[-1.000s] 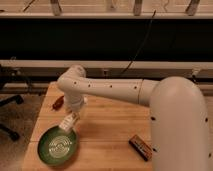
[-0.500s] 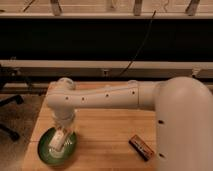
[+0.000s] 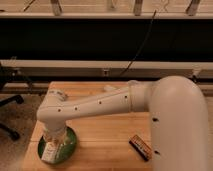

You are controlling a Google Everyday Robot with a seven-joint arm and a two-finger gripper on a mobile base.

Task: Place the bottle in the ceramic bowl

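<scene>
The arm [image 3: 100, 105] is thick, smooth and white, with small dark dots along its side. It reaches from the big rounded shoulder on the right across the table [image 3: 105, 145] to the left, then bends down at a round elbow.

The gripper [image 3: 51, 142] is below this elbow, directly over the bowl [image 3: 67, 145] at the front left part of the table. It is letting go of the bottle [image 3: 49, 151], and the bottle is between its fingers.

The bottle is white and oblong, with a pale label on its body. The writing on the label cannot be read. Its long axis is almost upright, only a little tilted, and its lower end is inside the bowl. I cannot tell if this end touches the bottom of the bowl. I also cannot tell which end has the cap.

The bowl is round, shallow and green, with a glossy look like ceramic. The arm and bottle cover a big part of it.

The table is of light wood with a smooth top. On its front right part lies a small dark bar [image 3: 140, 147], flat and rectangular, with an orange edge. It is well apart from the bowl.
</scene>
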